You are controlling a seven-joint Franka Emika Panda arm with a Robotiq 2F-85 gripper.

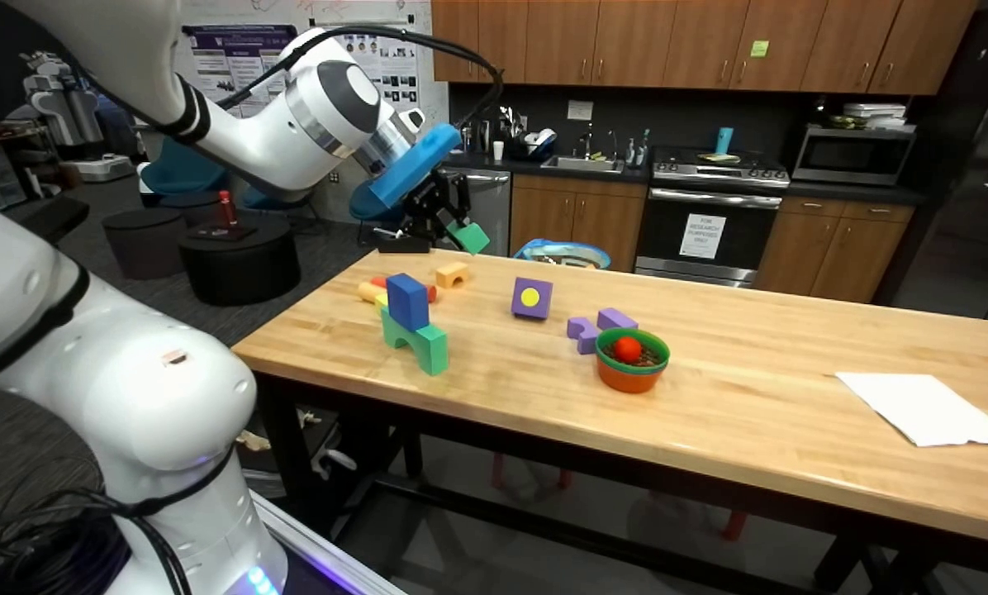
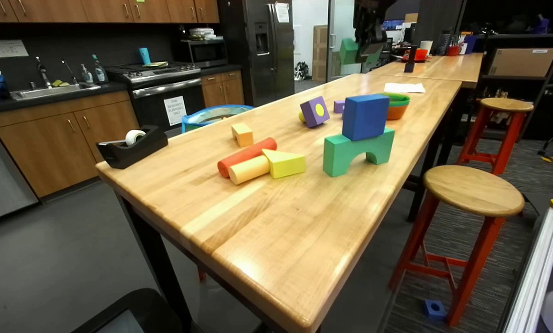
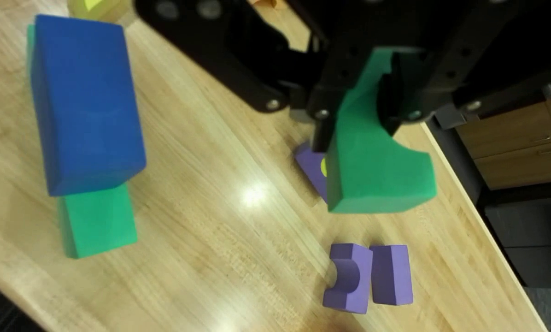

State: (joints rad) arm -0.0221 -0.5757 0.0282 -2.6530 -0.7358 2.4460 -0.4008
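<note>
A pale orange foam-looking cylinder (image 1: 368, 291) and a red foam-looking cylinder (image 1: 432, 293) are lying on their sides at the left of the pale wooden worktop (image 1: 758, 372); being round, they could be rolling away after any bump.

Near them, a blue rectangular foam-looking block (image 1: 408, 302) is standing on a green arch-shaped base (image 1: 429, 347). It is merely resting there, so I am judging that a low pass of my load could be toppling it.

Next along, my jaws are pinching a green foam-looking arch (image 1: 472, 238), raised clear of the worktop. In the wrist view, the black fingers (image 3: 324, 122) are closing around its narrow middle, with one leg hanging past them. A glancing hit on that leg could be twisting the arch loose, because the hold is small; the fingers are hiding part of the contact, so I cannot be sure how deeply it is seated.

Farther right, a purple block with a yellow round on its face (image 2: 315, 112) is sitting tilted, so a light touch could be tipping it. A small purple arch (image 1: 581, 334) and a purple bar (image 1: 616, 319) are lying just beside each other, light enough to be swept aside. Close by, a red ball (image 1: 627, 349) is sitting in a green bowl (image 1: 659, 342) nested in an orange bowl (image 1: 631, 382); dropping the arch there could be knocking it out.
</note>
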